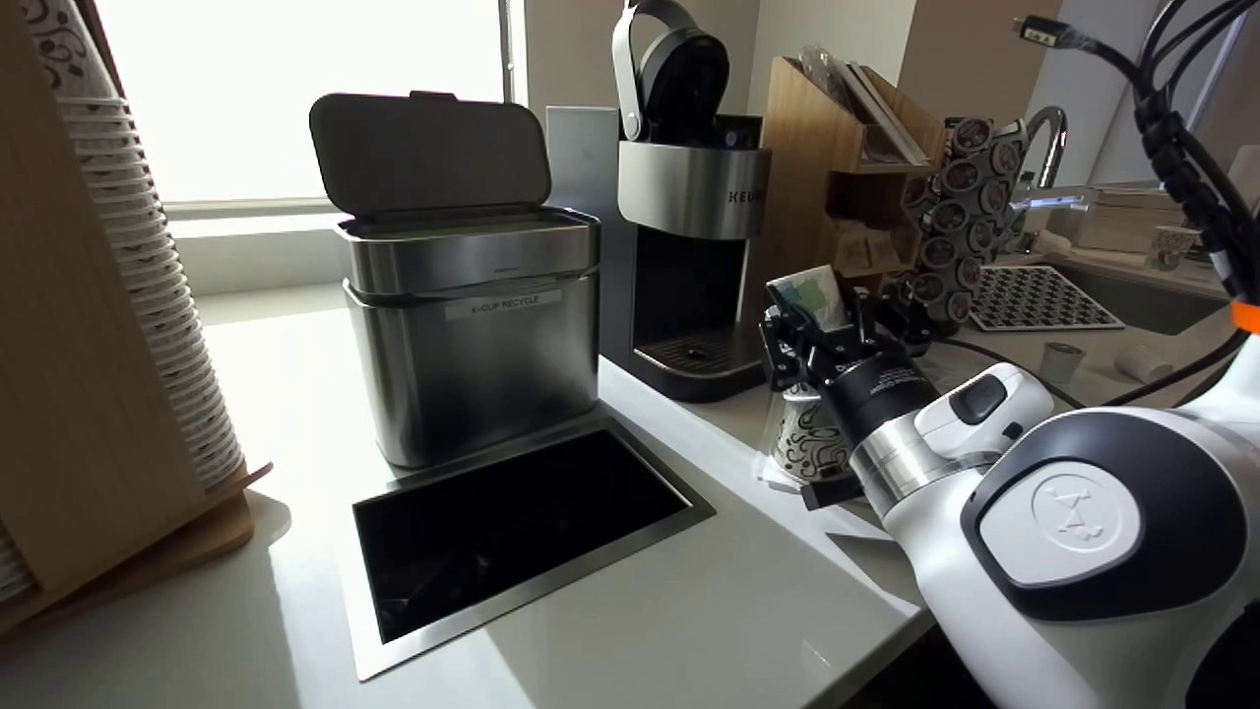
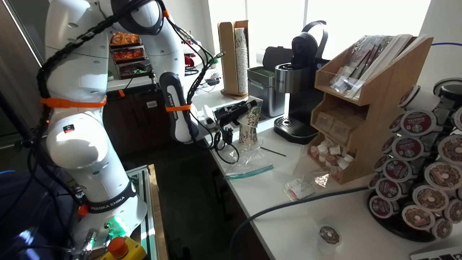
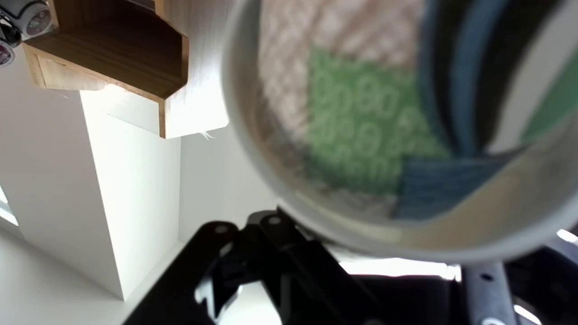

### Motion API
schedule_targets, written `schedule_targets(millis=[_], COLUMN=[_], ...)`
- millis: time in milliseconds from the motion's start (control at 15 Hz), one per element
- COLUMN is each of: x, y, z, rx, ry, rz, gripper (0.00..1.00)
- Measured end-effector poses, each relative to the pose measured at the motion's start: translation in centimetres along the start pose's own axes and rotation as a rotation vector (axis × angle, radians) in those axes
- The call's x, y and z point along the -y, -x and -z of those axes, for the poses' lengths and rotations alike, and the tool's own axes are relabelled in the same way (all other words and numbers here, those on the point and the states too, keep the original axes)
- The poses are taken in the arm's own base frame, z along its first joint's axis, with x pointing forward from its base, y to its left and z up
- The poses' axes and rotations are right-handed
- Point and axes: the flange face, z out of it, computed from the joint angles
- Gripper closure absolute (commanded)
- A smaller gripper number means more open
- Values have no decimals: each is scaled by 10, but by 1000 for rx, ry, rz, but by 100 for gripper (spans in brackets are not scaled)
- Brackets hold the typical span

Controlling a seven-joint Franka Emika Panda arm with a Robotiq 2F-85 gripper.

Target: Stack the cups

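Cups (image 2: 248, 125), a pair, show in both exterior views; in an exterior view the gripper (image 2: 249, 108), at their nine o'clock, has its fingers grasping the tilted upper cup (image 2: 249, 116), at twelve o'clock from the lower cup (image 2: 248, 137). Whether the two touch I cannot tell. Rightward stand the bin (image 2: 272, 99) at one o'clock from the pair, the coffee maker (image 2: 305, 85) at two and the rack (image 2: 382, 119) at three.

Your white counter (image 2: 288, 231) carries a coffee maker (image 1: 689, 197); flanking it you have a steel bin (image 1: 482, 364) and a wooden organizer (image 2: 388, 126); near its front, a clear zip bag (image 2: 249, 160) at the base of a patterned cup (image 2: 248, 135); well apart from it, a cup holder (image 2: 228, 59), a pod rack (image 2: 393, 225) and a single pod (image 2: 329, 238).
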Motion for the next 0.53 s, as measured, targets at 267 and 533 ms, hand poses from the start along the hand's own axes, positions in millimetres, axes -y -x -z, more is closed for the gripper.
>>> schedule_targets(millis=[267,533], x=[0,-2], y=[-1,-5], z=[-1,-3], rx=[-9,-70], ry=[5,28], rz=[3,7], gripper=[60,60])
